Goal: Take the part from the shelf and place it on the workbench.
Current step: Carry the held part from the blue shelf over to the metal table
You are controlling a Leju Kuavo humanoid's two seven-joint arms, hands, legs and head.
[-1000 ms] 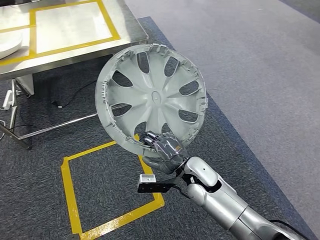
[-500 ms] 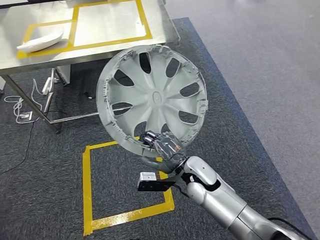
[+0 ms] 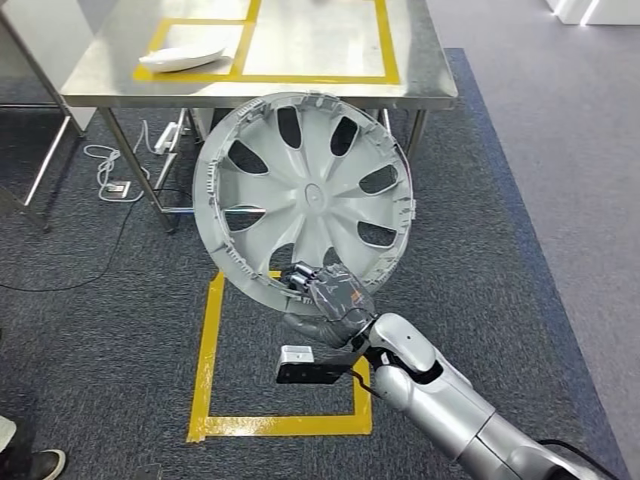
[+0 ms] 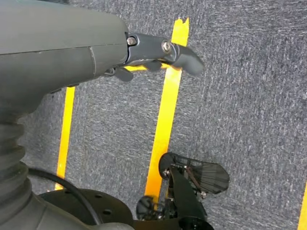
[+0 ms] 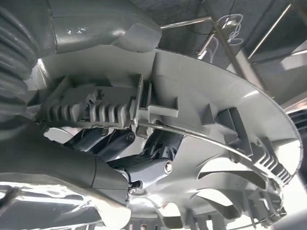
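Grey carpet (image 3: pixel 90 330) spreads under us, marked with a yellow tape square (image 3: pixel 204 360). Ahead stands the steel workbench (image 3: pixel 423 80), its top taped in yellow, a white part (image 3: pixel 183 57) lying at its left. Our left hand (image 4: pixel 108 52) hangs over the floor, fingers straight and holding nothing. Our right hand (image 3: pixel 328 298) grips the silver wheel cover (image 3: pixel 302 195) by its lower rim, raised before the bench.

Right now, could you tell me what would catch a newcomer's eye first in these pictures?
A large grey wheel cover, gripped at its lower rim by the right hand, hangs mid-frame above the carpet. Behind it stands a steel workbench marked with yellow tape, and a yellow tape square lies on the floor below.
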